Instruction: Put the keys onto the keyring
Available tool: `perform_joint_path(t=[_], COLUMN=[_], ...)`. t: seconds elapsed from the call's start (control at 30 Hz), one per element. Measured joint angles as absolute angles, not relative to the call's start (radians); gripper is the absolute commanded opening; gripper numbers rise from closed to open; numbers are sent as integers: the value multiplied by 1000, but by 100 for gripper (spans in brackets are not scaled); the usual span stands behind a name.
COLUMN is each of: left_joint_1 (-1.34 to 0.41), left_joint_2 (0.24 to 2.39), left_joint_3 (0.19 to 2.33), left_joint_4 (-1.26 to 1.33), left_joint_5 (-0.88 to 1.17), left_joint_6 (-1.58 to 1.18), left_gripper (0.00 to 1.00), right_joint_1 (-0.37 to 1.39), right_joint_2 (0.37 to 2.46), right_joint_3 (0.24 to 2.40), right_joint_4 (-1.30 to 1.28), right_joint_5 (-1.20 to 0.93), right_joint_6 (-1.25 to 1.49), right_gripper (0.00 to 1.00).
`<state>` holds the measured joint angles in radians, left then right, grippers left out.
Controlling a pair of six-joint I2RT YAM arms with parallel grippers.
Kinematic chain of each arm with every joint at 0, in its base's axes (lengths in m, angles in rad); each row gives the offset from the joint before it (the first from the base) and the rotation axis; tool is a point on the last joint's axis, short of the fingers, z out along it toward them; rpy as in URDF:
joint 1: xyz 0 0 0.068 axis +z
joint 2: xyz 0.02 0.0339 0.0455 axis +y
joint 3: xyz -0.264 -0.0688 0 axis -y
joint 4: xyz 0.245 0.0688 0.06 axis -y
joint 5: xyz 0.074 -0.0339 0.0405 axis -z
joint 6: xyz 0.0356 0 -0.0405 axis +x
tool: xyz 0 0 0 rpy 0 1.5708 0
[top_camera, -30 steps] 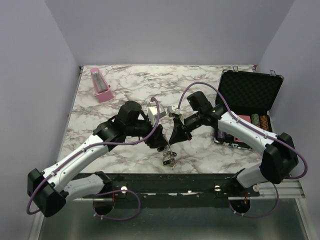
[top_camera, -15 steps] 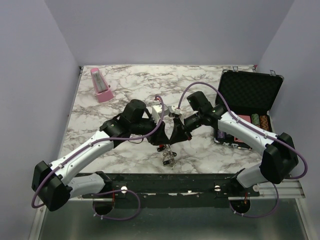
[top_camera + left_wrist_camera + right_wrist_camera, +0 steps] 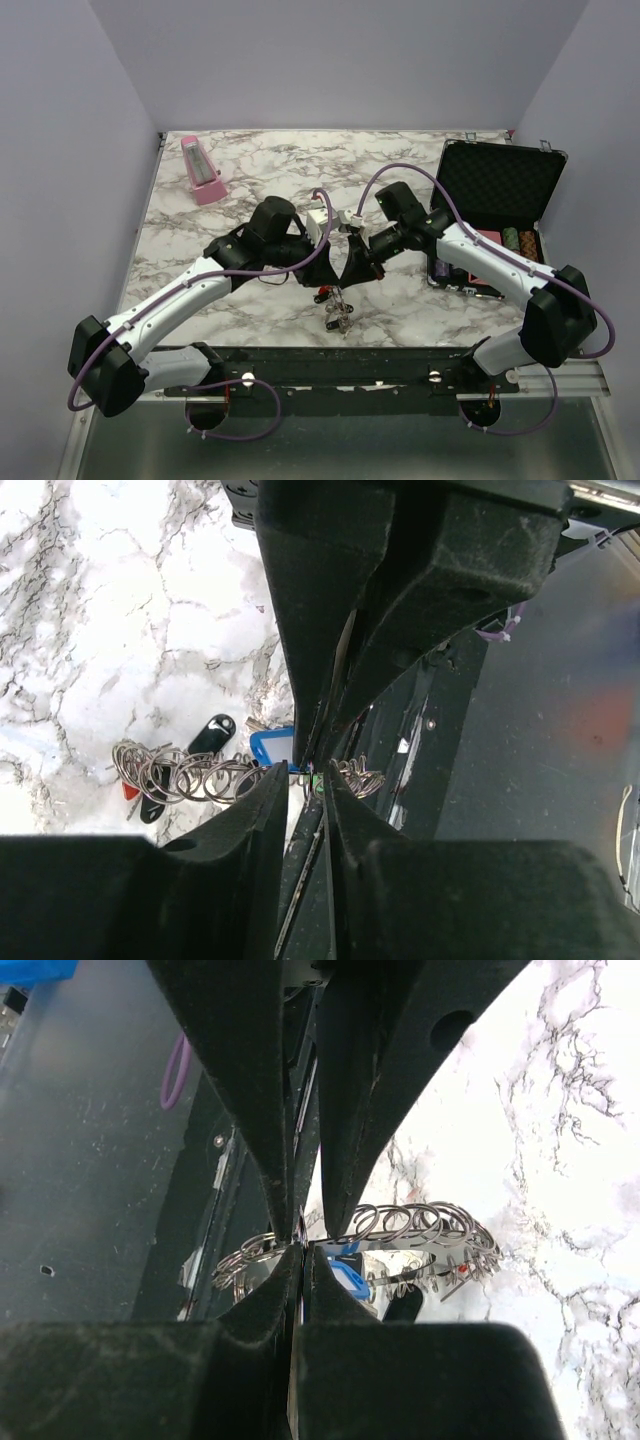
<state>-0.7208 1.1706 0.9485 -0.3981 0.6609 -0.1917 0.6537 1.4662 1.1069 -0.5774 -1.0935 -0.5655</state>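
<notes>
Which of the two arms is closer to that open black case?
The right arm. Its forearm passes right alongside the black case at the right of the table. The left arm reaches in from the left and ends mid-table, well short of it.

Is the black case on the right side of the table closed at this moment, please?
No, the black case stands open in the top view, its lid raised to show the dark foam lining.

Left pincer (image 3: 303,785) — jaws narrower than a second ago, arm further in, now close up to the right pincer (image 3: 300,1256)
</notes>
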Motion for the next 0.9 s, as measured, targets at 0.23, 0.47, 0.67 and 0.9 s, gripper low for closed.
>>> perform_joint_path(t=[0.23, 0.47, 0.67, 0.9], left_joint_1=[-720, -720, -719, -714], left_joint_2=[1171, 1165, 1102, 1079], left_joint_3=[953, 952, 900, 881], left_joint_4=[-406, -406, -374, -345], left_joint_5=[662, 662, 662, 662], left_joint_6=[-191, -192, -204, -216], left_gripper=[33, 42, 43, 41], right_joint_1=[653, 655, 660, 660], right_joint_2=[1466, 1466, 1466, 1466], right_joint_3=[1107, 1107, 1107, 1107], right_joint_4=[-575, -566, -552, -546], right_joint_5=[-1094, -1094, -1094, -1094], right_joint_6=[-548, -531, -521, -516], right_gripper=[5, 5, 5, 5])
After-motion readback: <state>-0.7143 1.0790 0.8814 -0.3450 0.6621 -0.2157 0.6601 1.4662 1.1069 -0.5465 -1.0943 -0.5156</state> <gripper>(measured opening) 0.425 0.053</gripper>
